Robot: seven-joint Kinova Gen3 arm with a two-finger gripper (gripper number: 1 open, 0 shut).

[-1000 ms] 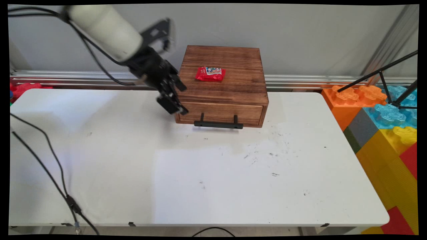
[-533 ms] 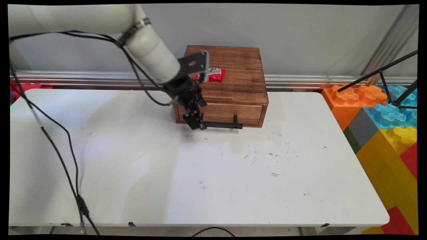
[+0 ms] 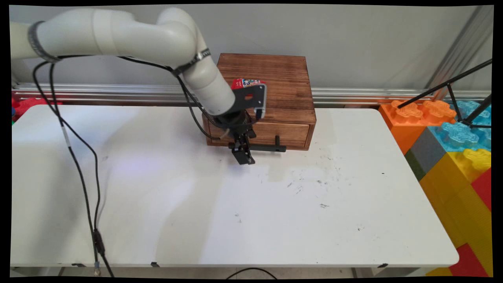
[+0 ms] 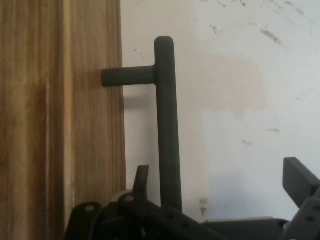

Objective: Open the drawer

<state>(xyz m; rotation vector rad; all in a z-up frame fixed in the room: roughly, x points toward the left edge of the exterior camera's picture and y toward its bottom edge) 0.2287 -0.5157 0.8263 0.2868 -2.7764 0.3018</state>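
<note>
Fingers: I am the black gripper (image 3: 245, 155), low at the front of the wooden box (image 3: 281, 77). My fingers (image 4: 142, 176) are spread apart and pinch nothing.
What lies between them: the drawer handle (image 3: 268, 148). In the hand view its bar (image 4: 168, 131) rises from between my fingers. One finger sits just beside it on the drawer side. The other stands well off over the bare table (image 4: 243, 106).
Contact: I cannot tell whether the nearer finger touches the bar. The far one is clearly apart from it.
Position on the handle: I straddle the bar near its left end in the main view. The right post and the rest of the bar show clear beyond me.
Handle location: on the drawer front (image 3: 291, 134), low on the box face that looks at the camera, just above the table (image 3: 243, 220).
Handle long axis: level and parallel to the drawer front, running left to right in the main view. In the hand view it runs up the picture, across my own line of sight.
Handle facing: two short posts carry the bar out from the wood toward the table's near side, leaving a gap behind it.
Drawer: judged shut, its face flush with the box front.
On the box: a red snack packet (image 3: 244, 83) on the top, partly hidden by my wrist.
Surroundings: big coloured toy bricks (image 3: 452, 153) stand off the table's right end.
</note>
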